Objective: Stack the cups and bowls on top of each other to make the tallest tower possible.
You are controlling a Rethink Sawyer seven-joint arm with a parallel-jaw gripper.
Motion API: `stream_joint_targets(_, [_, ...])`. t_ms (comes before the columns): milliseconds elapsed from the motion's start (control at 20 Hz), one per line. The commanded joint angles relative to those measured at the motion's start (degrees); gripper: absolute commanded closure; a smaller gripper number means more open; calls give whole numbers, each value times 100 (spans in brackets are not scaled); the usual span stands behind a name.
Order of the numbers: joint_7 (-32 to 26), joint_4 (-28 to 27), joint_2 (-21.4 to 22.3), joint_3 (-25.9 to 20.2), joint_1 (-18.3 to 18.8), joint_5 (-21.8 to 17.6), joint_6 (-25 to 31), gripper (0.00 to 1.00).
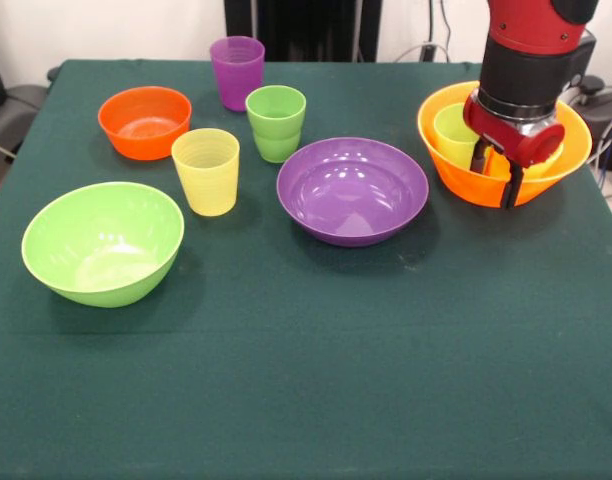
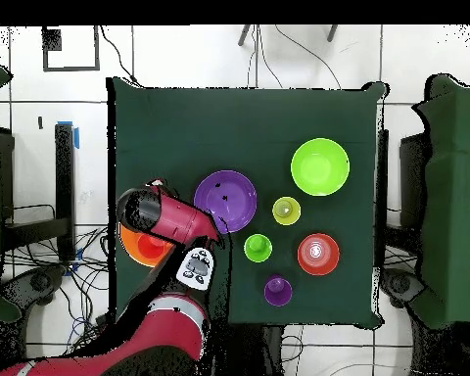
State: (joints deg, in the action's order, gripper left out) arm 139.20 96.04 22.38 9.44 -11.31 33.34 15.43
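The largest yellow-orange bowl [image 1: 456, 186] stands at the right of the front view, with a lime-yellow cup [image 1: 452, 131] inside it at the left and a yellow-orange piece [image 1: 548, 162] at the right. My gripper [image 1: 496, 173] straddles this bowl's near rim, its fingers apart and open. The purple bowl [image 1: 352, 190], lime green bowl [image 1: 102, 243] and small orange bowl [image 1: 144, 122] sit apart on the table. A pale yellow cup [image 1: 206, 171], a lime green cup [image 1: 276, 122] and a purple cup [image 1: 236, 72] stand upright. The dark green and orange cups are hidden.
The dark green tablecloth [image 1: 316, 380] covers the table. In the overhead view my arm [image 2: 170, 220] covers most of the yellow-orange bowl [image 2: 129, 247]; the purple bowl [image 2: 225, 201], lime bowl [image 2: 320, 166] and orange bowl [image 2: 318, 254] lie to its right.
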Motion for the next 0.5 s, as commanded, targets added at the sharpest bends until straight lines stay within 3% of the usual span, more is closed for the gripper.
stream_joint_targets(50, [1017,263,-337,-656,-17,147,-166,0])
stream_joint_targets(500, [608,-150,-476,-254,92,-145,203,0])
